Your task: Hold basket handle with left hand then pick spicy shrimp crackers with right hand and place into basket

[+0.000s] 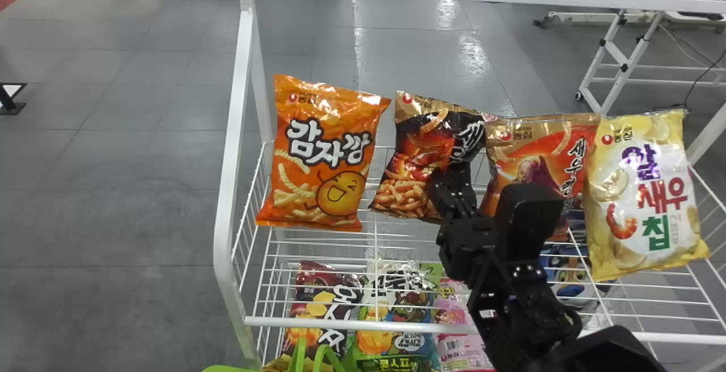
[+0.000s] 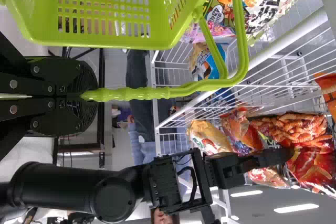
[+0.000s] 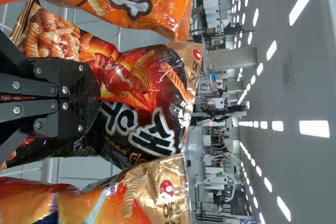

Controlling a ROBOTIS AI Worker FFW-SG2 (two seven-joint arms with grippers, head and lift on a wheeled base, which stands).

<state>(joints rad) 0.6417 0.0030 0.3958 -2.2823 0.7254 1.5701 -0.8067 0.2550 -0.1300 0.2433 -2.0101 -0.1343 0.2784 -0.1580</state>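
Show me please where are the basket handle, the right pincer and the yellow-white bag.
Basket handle (image 2: pixel 142 93), left wrist view: on its ridged grip.
Right pincer (image 3: pixel 98 98), right wrist view: between its fingertips.
Yellow-white bag (image 1: pixel 644 190), head view: printed front.

Shop-like: wire shelf (image 1: pixel 397 326) (snack bags (image 1: pixel 417 145)).

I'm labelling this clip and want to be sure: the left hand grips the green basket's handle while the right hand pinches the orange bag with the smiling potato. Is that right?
Not quite: the right wrist view shows the right hand pinching the black and red bag beside it. The left hand does grip the green basket's handle.
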